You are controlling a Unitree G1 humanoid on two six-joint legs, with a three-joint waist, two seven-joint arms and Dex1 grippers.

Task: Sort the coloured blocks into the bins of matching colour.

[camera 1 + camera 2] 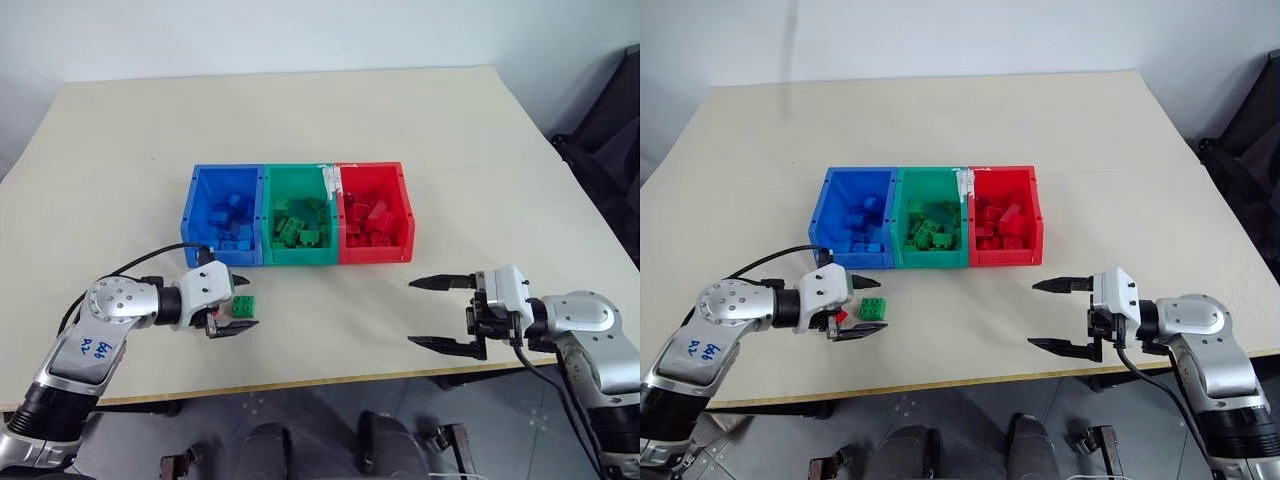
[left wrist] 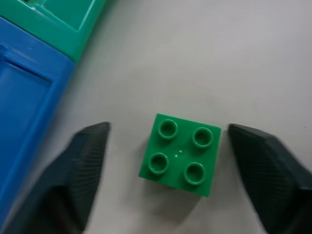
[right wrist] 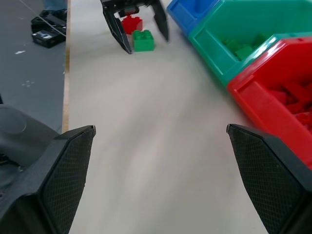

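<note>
Green block point(image 2: 180, 154) on worktop point(image 1: 300, 130) just in front of blue bin point(image 1: 222, 214), left end effector point(image 2: 175, 170) straddling it, fingers apart, not touching, right end effector point(image 1: 442, 313) fully apart, empty, before red bin point(image 1: 375, 212).

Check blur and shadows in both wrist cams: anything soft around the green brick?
Left wrist view: green brick sharp, studs crisp, soft shadow beneath; the fingers and blue bin are blurred. Right wrist view: table in the middle looks smeared; the left gripper straddling the brick stays readable.
</note>
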